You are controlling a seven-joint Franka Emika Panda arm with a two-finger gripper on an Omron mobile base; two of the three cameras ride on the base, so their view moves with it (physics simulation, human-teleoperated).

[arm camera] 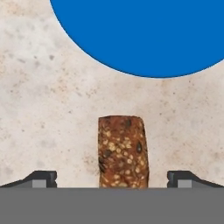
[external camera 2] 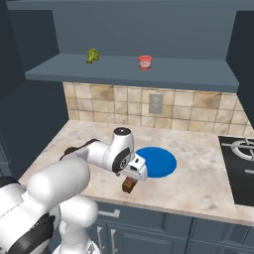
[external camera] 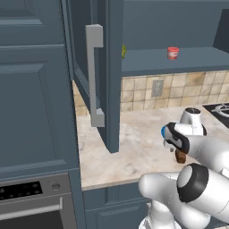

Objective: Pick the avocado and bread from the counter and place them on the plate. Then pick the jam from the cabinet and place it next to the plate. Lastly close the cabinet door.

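The bread (arm camera: 121, 151), a seeded brown loaf, lies on the beige counter (arm camera: 43, 109) just short of the blue plate (arm camera: 144, 35). My gripper (arm camera: 113, 178) hangs over it, open, one fingertip on each side and well clear of it. From the right base the gripper (external camera 2: 132, 176) points down at the bread (external camera 2: 130, 185) beside the plate (external camera 2: 161, 161). A dark round lump, likely the avocado (external camera 2: 69, 150), peeks out behind the arm. The red jam (external camera 2: 145, 62) stands on the cabinet shelf (external camera 2: 129, 70). The cabinet door (external camera: 112, 89) stands open, its grey bar handle (external camera: 94, 76) facing left.
A small yellow-green item (external camera 2: 93, 55) sits on the shelf left of the jam. A black stove top (external camera 2: 240, 163) lies at the counter's right. An oven (external camera: 31, 201) and tall cabinet doors (external camera: 31, 89) stand at the left. The tiled backsplash carries a wall outlet (external camera 2: 156, 103).
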